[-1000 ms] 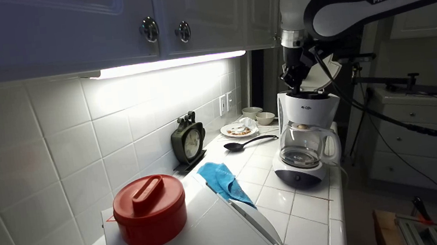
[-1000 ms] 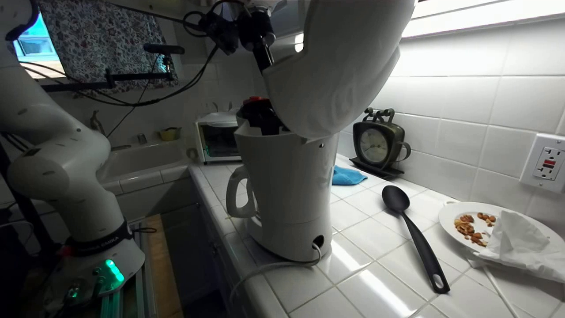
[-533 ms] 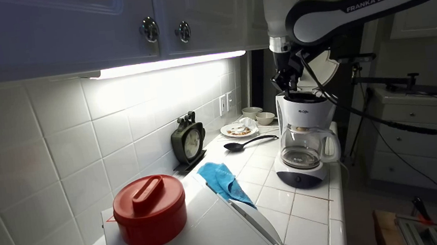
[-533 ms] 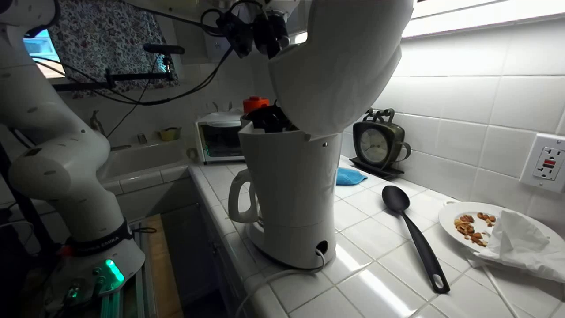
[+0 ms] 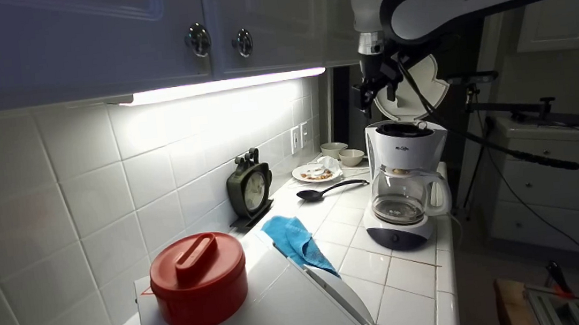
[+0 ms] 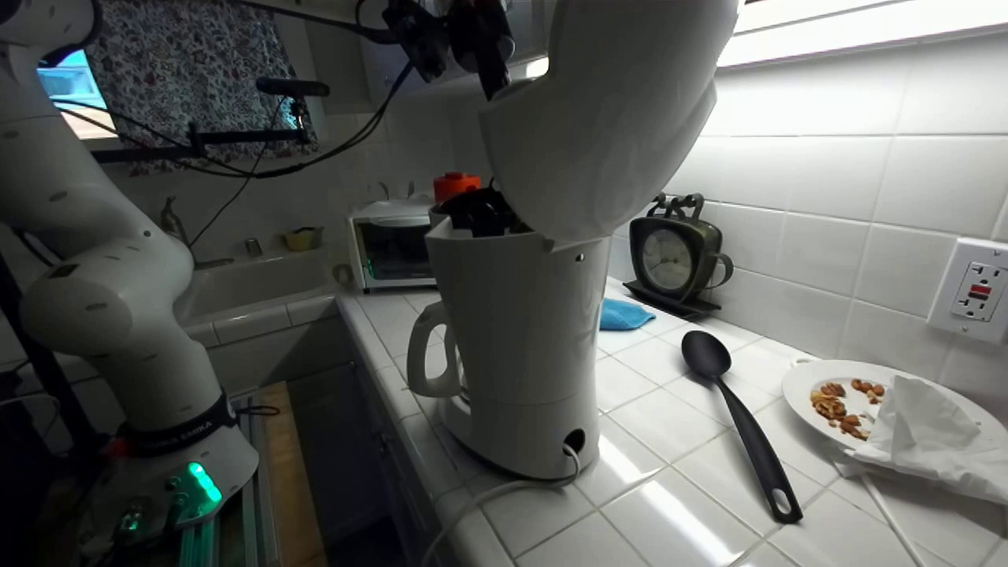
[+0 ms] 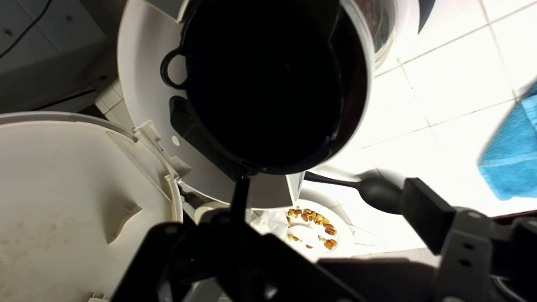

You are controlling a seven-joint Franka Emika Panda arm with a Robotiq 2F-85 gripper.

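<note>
1. White and hard, the coffee maker looks like plastic. It stands on the tiled surface, near its edge, with its lid tipped up.
2. Just above its top hangs the pincer. It is spread wide, with only air between its fingers. I cannot tell if it brushes the lid.
3. Down in the top sits a black basket. It looks thin, stiff and light. The smooth sides could slip, so its little loop seems the best bit to pinch.
4. That lid looks light and seems hinged, so a soft touch on its rim should be enough.
5. Below the basket stands the glass pot. Glass can break, so its white handle is the safer place to hold.
6. Near the coffee maker are a black spoon, a plate with nuts, and a blue cloth, which looks soft and floppy.
</note>
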